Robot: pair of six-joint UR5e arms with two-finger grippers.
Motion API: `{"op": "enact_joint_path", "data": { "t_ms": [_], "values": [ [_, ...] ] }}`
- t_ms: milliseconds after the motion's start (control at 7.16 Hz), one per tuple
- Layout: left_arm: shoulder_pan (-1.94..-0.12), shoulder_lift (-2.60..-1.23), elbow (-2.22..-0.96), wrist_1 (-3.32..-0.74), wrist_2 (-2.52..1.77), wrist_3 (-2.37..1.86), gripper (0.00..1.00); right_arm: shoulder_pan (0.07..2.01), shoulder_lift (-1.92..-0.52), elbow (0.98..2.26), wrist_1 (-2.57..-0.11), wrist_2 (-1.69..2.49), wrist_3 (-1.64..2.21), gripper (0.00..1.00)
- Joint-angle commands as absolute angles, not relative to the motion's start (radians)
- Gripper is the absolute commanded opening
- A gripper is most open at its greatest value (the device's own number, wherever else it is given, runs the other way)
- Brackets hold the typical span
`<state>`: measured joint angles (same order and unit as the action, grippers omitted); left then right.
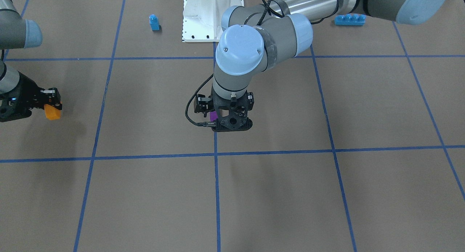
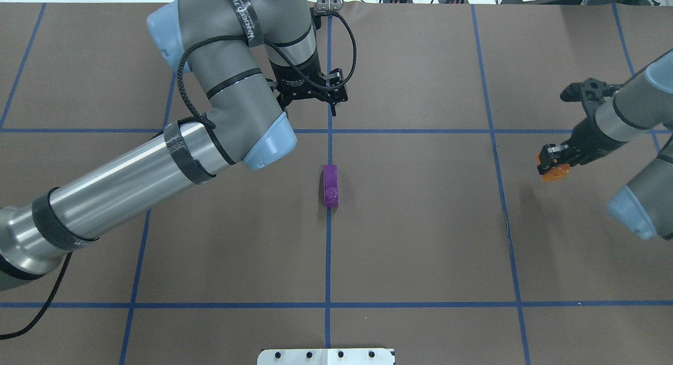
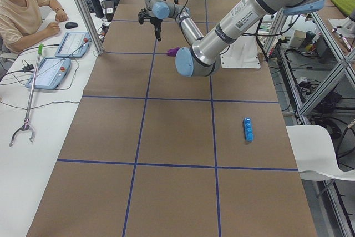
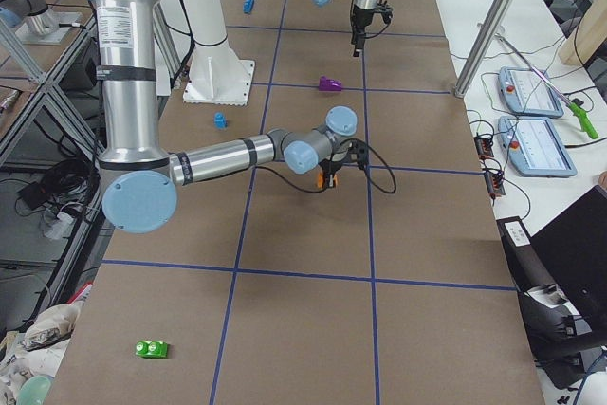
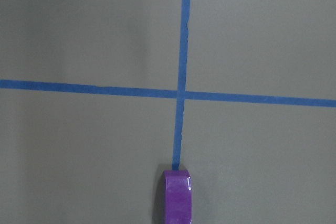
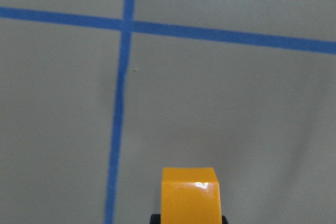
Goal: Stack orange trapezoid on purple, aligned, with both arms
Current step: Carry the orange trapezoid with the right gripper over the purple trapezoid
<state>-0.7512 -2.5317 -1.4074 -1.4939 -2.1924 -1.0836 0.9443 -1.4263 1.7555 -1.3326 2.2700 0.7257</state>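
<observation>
We find the orange trapezoid [image 2: 556, 173] off the worktop [image 2: 420, 249], pinched in the right gripper [image 2: 551, 163] near the worktop's right end and well apart from the purple [image 2: 330, 185]. The purple lies flat at the middle of the worktop on a tape line [image 2: 329, 239], stud up, with nothing touching it. The left gripper [image 2: 332, 106] hangs beyond it, toward the far edge; its jaws stand wide open. We judge the pickup done. What remains is the carry to centre, steadying the purple, matching the slopes and pressing the orange onto the stud. No stacking is evident yet.
</observation>
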Motion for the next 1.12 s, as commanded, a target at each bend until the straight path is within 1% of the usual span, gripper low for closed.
{"op": "enact_joint_path", "data": {
  "t_ms": [0,419,559,698,978],
  "values": [
    [-0.790,-2.342,-1.559,-1.496,-2.192,-0.946,0.99,0.817,-1.239,1.769,-1.384,2.182,0.895,0.00],
    [-0.863,-2.185,-1.611,-1.499,-2.194,-0.782,0.99,0.643,-0.995,1.738,-1.494,2.088,1.109,0.00],
    [-0.899,-2.127,-1.627,-1.503,-2.194,-0.705,0.99,0.587,-0.912,1.695,-1.521,2.035,1.176,0.00],
    [-0.907,-2.114,-1.628,-1.503,-2.194,-0.686,0.99,0.560,-0.837,1.631,-1.523,2.025,1.236,0.00],
    [-0.907,-2.111,-1.628,-1.503,-2.192,-0.687,0.99,0.542,-0.813,1.597,-1.523,2.000,1.243,0.00]
  ]
}}
